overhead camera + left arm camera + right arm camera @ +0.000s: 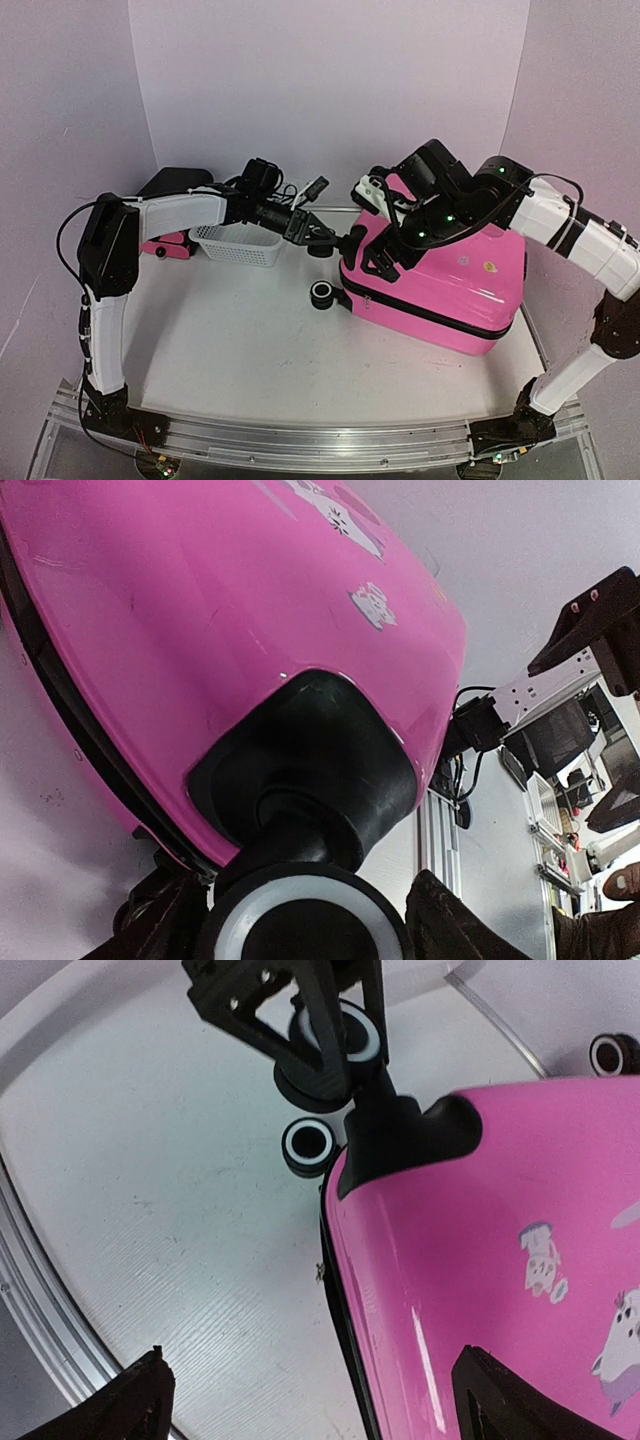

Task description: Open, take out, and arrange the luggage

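Observation:
The luggage (440, 285), a glossy pink hard-shell suitcase with stickers and a black zipper band, lies closed on its side at the right of the table. My left gripper (345, 240) reaches its upper-left corner and is closing on a black-and-white wheel (300, 925), with one finger (160, 920) on each side. The right wrist view shows this from above, with the wheel (345, 1035) between the black fingers. My right gripper (385, 258) hangs open over the suitcase's left edge (345, 1290), wide apart (320, 1400) and holding nothing.
A white mesh basket (240, 243) and a black drawer unit with pink fronts (172, 215) stand at the back left. Another suitcase wheel (322, 294) rests on the table. An aluminium rail (300, 440) runs along the near edge.

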